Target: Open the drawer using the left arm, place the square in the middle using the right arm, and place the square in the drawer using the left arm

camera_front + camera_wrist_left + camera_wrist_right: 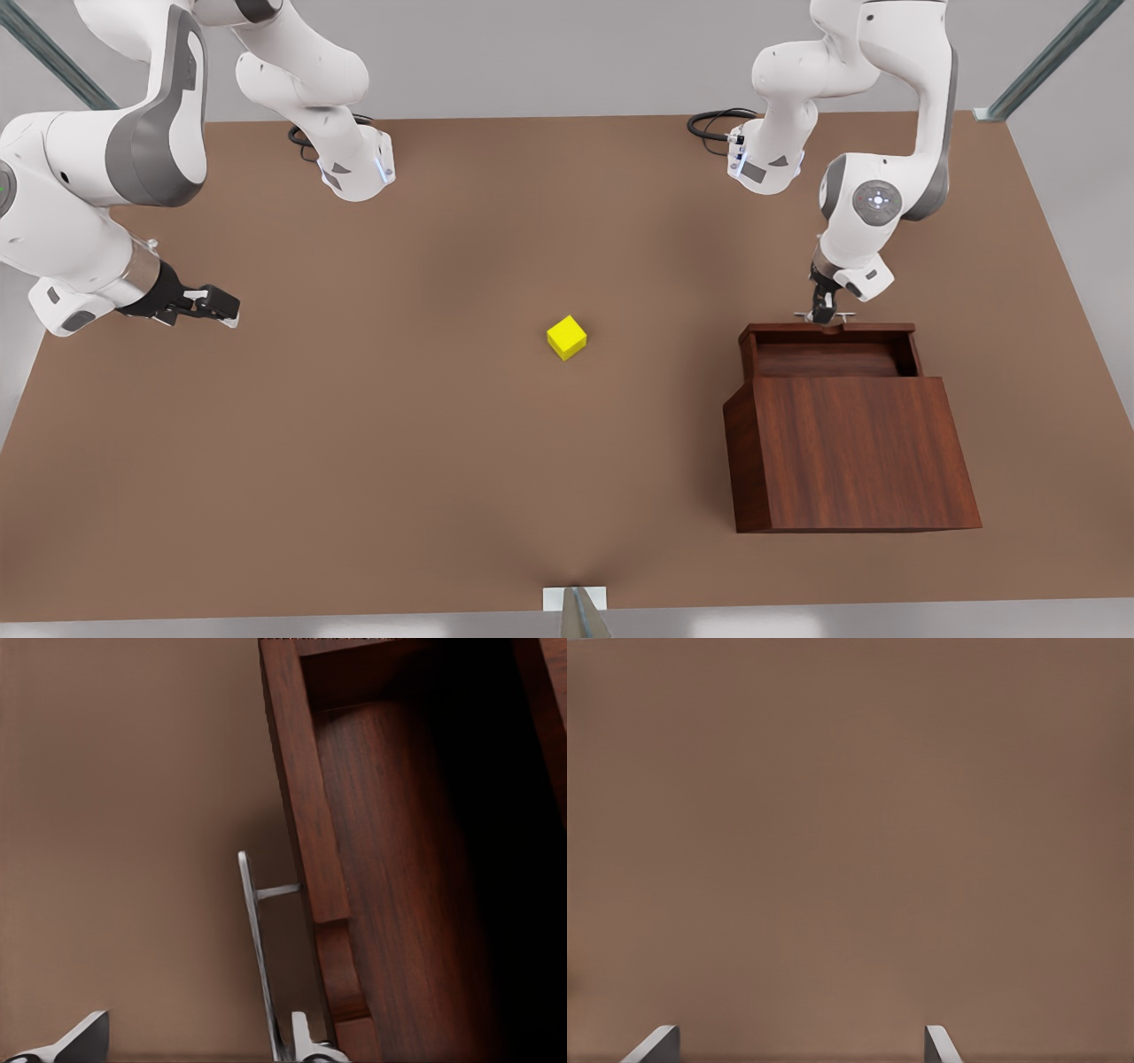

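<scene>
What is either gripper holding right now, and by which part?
Nothing is held. The left gripper is open astride the drawer handle; the right gripper waits open over bare table.

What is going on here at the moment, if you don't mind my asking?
The left end effector is at the silver handle of the drawer, which is pulled out of the wooden box, its fingers open around the bar. The yellow square sits mid-table, untouched. The right end effector waits open above bare tabletop at the front view's left.
</scene>
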Available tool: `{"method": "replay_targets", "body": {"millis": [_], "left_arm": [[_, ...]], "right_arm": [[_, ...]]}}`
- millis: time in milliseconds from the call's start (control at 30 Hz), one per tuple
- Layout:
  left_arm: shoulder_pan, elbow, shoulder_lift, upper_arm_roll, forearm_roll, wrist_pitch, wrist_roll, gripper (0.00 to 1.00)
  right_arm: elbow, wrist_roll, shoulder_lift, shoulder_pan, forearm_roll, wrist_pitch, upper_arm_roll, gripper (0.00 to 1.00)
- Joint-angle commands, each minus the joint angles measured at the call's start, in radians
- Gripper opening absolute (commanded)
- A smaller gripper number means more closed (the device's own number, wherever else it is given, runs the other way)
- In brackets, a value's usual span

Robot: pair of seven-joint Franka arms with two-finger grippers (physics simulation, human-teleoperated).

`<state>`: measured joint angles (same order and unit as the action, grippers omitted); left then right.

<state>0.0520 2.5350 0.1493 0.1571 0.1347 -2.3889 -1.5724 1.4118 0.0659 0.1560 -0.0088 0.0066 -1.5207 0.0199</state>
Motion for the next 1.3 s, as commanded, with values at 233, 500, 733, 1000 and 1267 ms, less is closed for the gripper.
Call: {"method": "replay_targets", "body": {"millis": [233, 500, 733, 1000, 1267], "left_arm": [[0.002, -0.471, 0.039, 0.033, -0.064, 0.626, 0.357, 1.0], [-0.271, -1.263, -0.445, 0.075, -0.043, 1.12, 1.117, 1.0], [-0.543, -1.383, -0.688, 0.101, -0.092, 0.774, 0.552, 1.0], [-0.595, -1.174, -0.792, 0.145, 0.066, 0.29, 1.037, 1.0], [-0.626, -1.061, -0.772, 0.141, -0.071, 0.284, 1.635, 1.0]], "right_arm": [[-0.005, 0.0, 0.002, 0.004, 0.001, 0.01, 0.0, 1.0], [-0.005, 0.0, 0.007, -0.002, 0.001, 0.011, 0.0, 1.0], [-0.005, 0.0, 0.007, -0.002, 0.001, 0.013, -0.001, 1.0], [-0.005, 0.0, 0.007, -0.002, 0.001, 0.011, -0.001, 1.0], [-0.007, 0.0, 0.007, 0.0, 0.001, 0.011, -0.005, 1.0]]}}
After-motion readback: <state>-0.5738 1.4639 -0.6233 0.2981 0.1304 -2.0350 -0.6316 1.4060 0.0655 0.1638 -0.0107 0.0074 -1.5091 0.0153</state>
